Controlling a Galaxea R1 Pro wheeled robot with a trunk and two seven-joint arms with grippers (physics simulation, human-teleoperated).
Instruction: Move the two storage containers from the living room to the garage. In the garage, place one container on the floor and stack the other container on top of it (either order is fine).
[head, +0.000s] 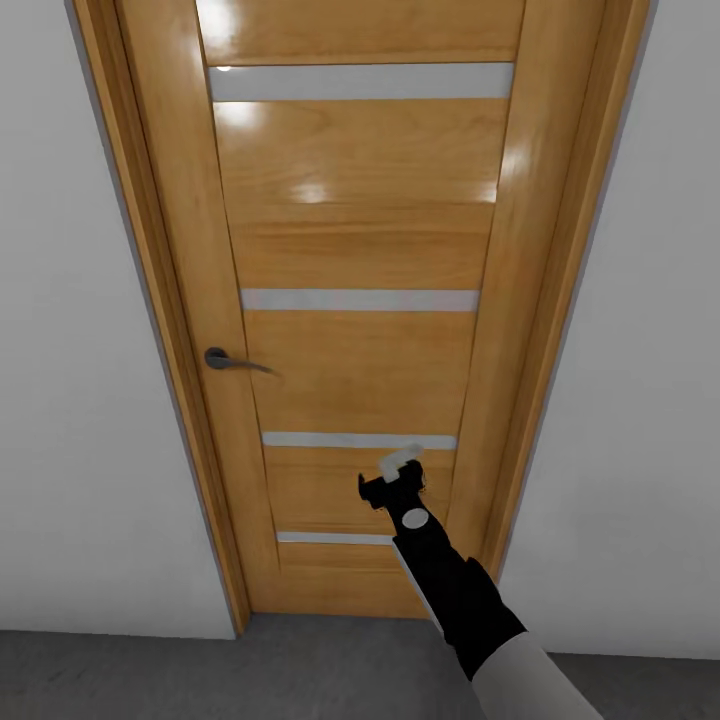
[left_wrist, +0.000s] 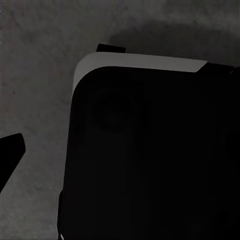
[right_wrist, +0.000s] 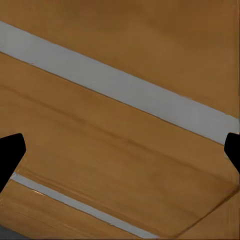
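My right gripper (head: 398, 478) is in front of the shut door (head: 360, 250), jaws spread and empty; my left gripper's jaws I cannot tell. The 2 containers aren't visible. Pushing the panel, not the handle (head: 232, 361), may jam me.

You face a closed wooden door (head: 360, 300) with pale horizontal strips (head: 360, 299) across its panels. Its grey lever handle (head: 232, 361) sits at the door's left edge. White walls (head: 70, 400) stand on both sides of the door.
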